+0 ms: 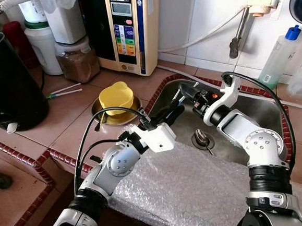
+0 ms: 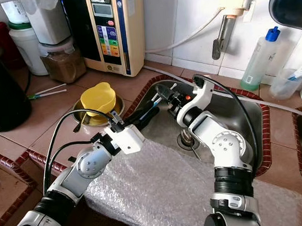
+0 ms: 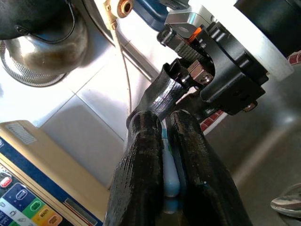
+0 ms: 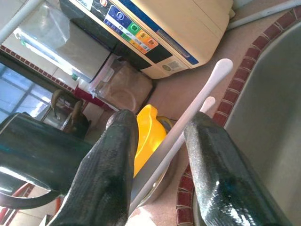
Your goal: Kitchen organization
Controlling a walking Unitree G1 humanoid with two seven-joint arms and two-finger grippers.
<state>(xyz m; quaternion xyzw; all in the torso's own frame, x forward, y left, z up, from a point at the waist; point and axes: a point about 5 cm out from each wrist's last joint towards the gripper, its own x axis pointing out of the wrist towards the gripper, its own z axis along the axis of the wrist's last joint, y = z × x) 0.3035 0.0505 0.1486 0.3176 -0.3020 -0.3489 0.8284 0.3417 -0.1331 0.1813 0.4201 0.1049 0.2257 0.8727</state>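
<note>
My left gripper (image 1: 174, 112) reaches over the sink's (image 1: 269, 115) left rim, shut on a slender light-blue and white utensil (image 3: 170, 174) whose blue shows between the fingers (image 2: 151, 108). My right gripper (image 1: 183, 91) points left and meets the left gripper's tips above the sink. It is open, and two thin white sticks (image 4: 197, 106) run through the gap between its fingers without being pinched. Past them a yellow cup (image 1: 117, 96) sits upright in a steel bowl (image 1: 100, 118) on the counter. Whether the sticks belong to the held utensil I cannot tell.
Bubble wrap (image 1: 189, 194) covers the counter's front. A black kettle (image 1: 7, 82), a brown jar (image 1: 77, 58) and a beige water machine (image 1: 128, 28) stand at the back left. Two thin sticks (image 1: 63, 91) lie on the tiles. A blue-capped bottle (image 1: 278, 56) stands right of the tap.
</note>
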